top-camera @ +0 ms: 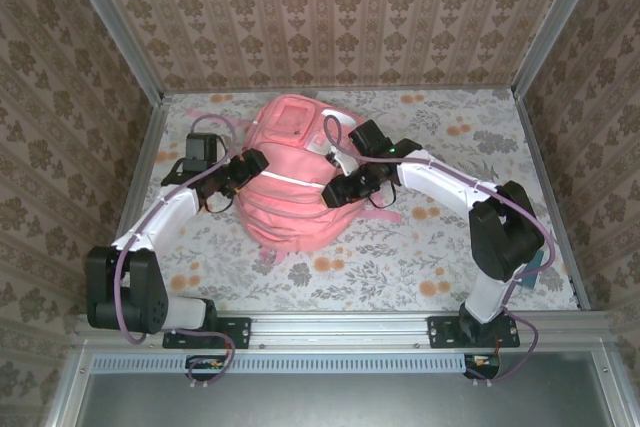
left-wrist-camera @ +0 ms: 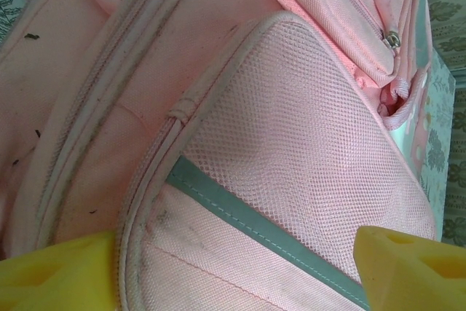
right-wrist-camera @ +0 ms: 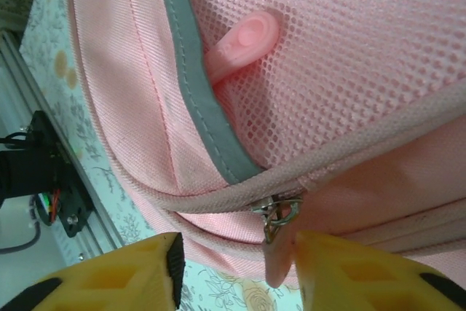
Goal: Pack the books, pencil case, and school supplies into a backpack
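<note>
Backpack (top-camera: 290, 182), pink, is lying just ahead of both pincers, its zip pull (right-wrist-camera: 279, 253) hanging between the half-open, not-yet-gripping jaws of my right pincer (right-wrist-camera: 239, 253), my left pincer (left-wrist-camera: 237, 245) gaping empty alongside; I am judging zip-work underway, next needing a square clamp.

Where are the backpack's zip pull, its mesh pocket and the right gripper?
zip pull (right-wrist-camera: 282, 213): right wrist view, on its metal ring.
mesh pocket (left-wrist-camera: 306, 143): left wrist view, middle of the mesh.
right gripper (right-wrist-camera: 237, 261): right wrist view, midway between the yellow fingertips.
</note>
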`<action>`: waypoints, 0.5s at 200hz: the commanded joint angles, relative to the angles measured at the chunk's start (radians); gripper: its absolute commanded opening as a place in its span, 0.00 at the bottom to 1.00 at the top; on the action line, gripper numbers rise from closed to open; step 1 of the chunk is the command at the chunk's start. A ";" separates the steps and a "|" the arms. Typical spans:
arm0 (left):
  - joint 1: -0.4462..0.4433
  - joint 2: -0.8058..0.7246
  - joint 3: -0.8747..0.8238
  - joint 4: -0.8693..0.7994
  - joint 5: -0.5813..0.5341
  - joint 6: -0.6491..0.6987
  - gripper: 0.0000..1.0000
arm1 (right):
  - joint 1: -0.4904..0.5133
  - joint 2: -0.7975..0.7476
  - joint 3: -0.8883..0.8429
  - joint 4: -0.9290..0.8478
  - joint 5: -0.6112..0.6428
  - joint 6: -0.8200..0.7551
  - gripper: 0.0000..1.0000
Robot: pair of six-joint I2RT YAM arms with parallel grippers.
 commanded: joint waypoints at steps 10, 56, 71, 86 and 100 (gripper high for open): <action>0.001 0.016 0.024 0.038 0.059 0.019 0.82 | 0.010 0.008 0.034 -0.043 0.093 -0.038 0.34; 0.001 0.023 0.022 0.049 0.078 0.017 0.80 | 0.025 0.010 0.045 -0.038 0.163 -0.033 0.15; 0.000 0.023 0.019 0.059 0.090 0.012 0.79 | 0.030 -0.005 0.036 -0.038 0.190 -0.027 0.08; -0.003 0.023 0.014 0.073 0.106 0.001 0.77 | 0.037 -0.029 0.026 -0.048 0.217 -0.022 0.03; -0.008 0.021 0.005 0.089 0.115 -0.012 0.74 | 0.050 -0.058 0.004 -0.062 0.235 -0.026 0.01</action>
